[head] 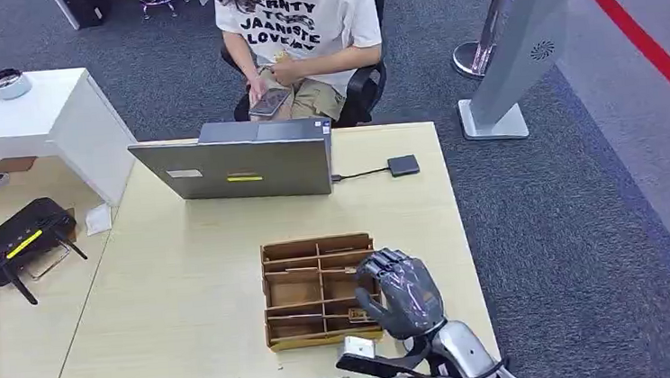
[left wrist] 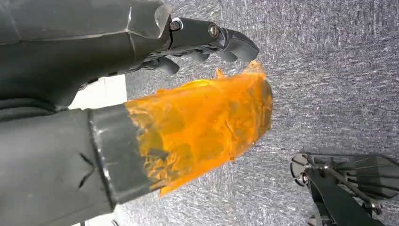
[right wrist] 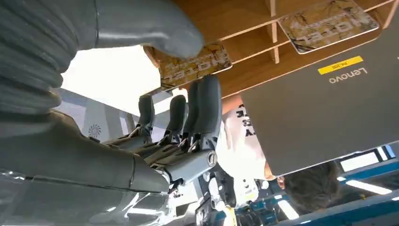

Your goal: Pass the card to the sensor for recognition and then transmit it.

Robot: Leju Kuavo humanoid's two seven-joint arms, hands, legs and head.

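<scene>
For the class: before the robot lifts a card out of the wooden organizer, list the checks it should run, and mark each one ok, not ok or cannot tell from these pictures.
1. Right hand is at the organizer: ok.
2. Thumb and fingers close on the card: ok, the wrist view shows it pinched.
3. Card free of its compartment: cannot tell.
4. Second card left undisturbed in its slot: ok.
5. Laptop clear of the hand: ok.
6. Left hand out of the way: ok; it hangs over carpet.
</scene>
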